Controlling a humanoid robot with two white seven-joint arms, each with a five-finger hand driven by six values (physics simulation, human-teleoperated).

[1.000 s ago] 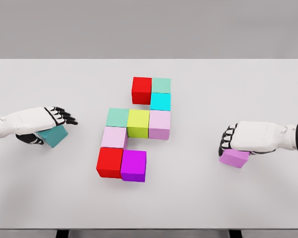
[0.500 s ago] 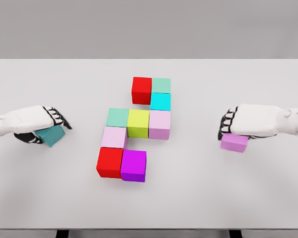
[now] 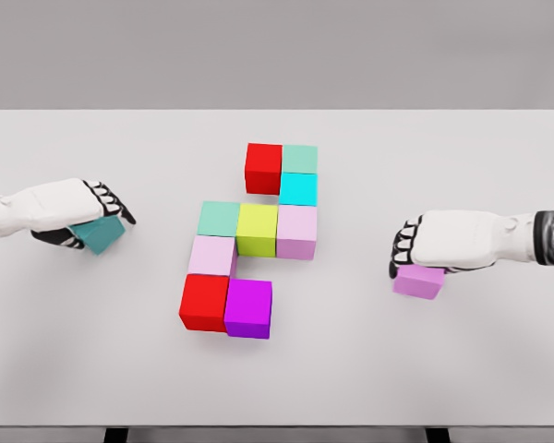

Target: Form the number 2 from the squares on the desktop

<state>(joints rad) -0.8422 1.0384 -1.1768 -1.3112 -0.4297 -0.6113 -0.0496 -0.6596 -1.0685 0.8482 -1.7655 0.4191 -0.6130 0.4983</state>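
Note:
Coloured cubes form a partial figure mid-table: a red cube (image 3: 263, 168) and green cube (image 3: 300, 159) on top, a cyan cube (image 3: 298, 189) below, then a mint cube (image 3: 219, 219), yellow cube (image 3: 257, 230) and pale pink cube (image 3: 297, 232). Under these sit a light pink cube (image 3: 211, 256), a second red cube (image 3: 204, 302) and a magenta cube (image 3: 248, 308). At the left, my left hand (image 3: 85, 221) is shut on a teal cube (image 3: 101, 234), held tilted. At the right, my right hand (image 3: 413, 258) is shut on a violet cube (image 3: 418, 281).
The white table (image 3: 443, 157) spans the view, its front edge near the bottom. Both hands are well apart from the cube figure.
The right hand has carried the violet cube leftward toward the figure. The left hand has lifted the teal cube slightly up and back.

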